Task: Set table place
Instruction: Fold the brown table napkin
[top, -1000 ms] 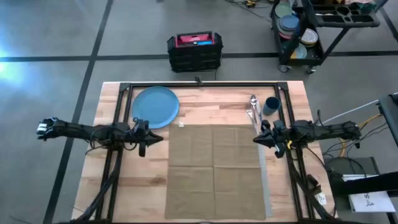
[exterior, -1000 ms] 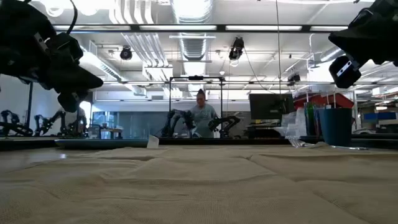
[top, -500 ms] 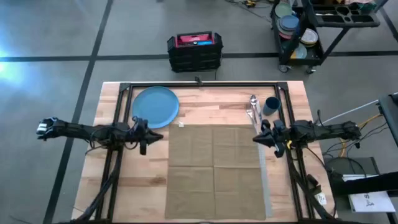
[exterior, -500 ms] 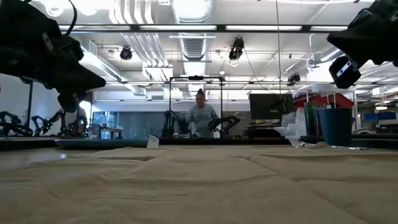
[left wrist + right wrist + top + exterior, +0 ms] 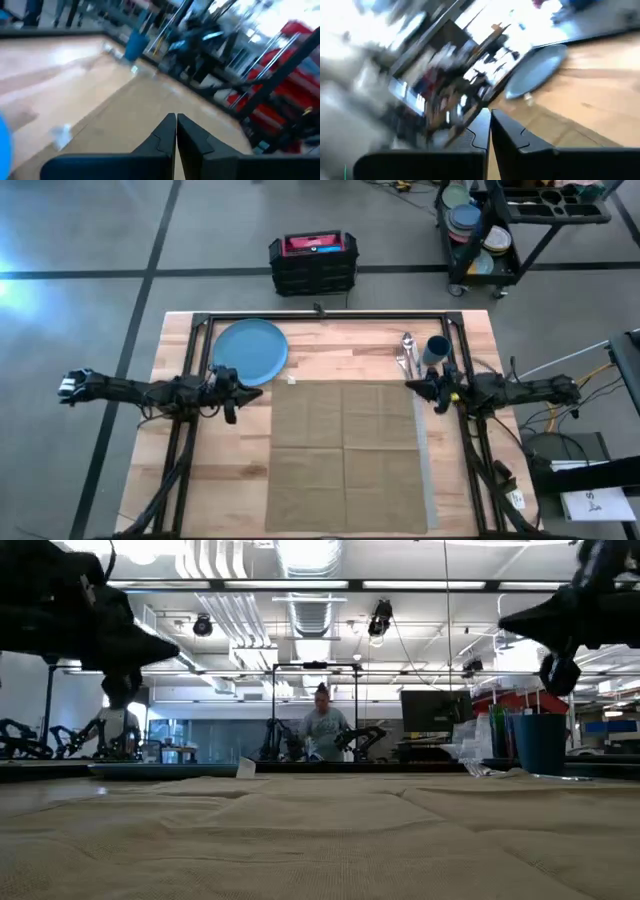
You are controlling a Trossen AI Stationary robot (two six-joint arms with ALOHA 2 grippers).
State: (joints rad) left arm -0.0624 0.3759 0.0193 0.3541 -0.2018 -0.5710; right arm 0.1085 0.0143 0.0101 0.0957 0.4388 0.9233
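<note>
— So where does everything sit around the napkin (image 5: 345, 455)?
— Plate (image 5: 250, 351) beyond its left corner, left gripper (image 5: 233, 389) beside it, fingers pressed together. Cutlery (image 5: 406, 356) and cup (image 5: 436, 350) beyond the right corner, right gripper (image 5: 432, 388) closed, empty.
— Next?
— Open before descending, I'd say; grasp the plate's rim.

Wood table (image 5: 330, 345) with a black metal frame (image 5: 320, 315) along its far edge and sides. On the grey floor (image 5: 90, 240) just past the far edge: black crate (image 5: 312, 264) with a red top. Far right: black cart (image 5: 500, 230) on wheels with stacked dishes (image 5: 466, 220) on its shelves. Near right, off the table: white papers (image 5: 598, 505) and yellow cables (image 5: 585, 370). Low view: a person (image 5: 322, 730) stands in the room behind the table, a dark monitor (image 5: 432, 710) to the right.
</note>
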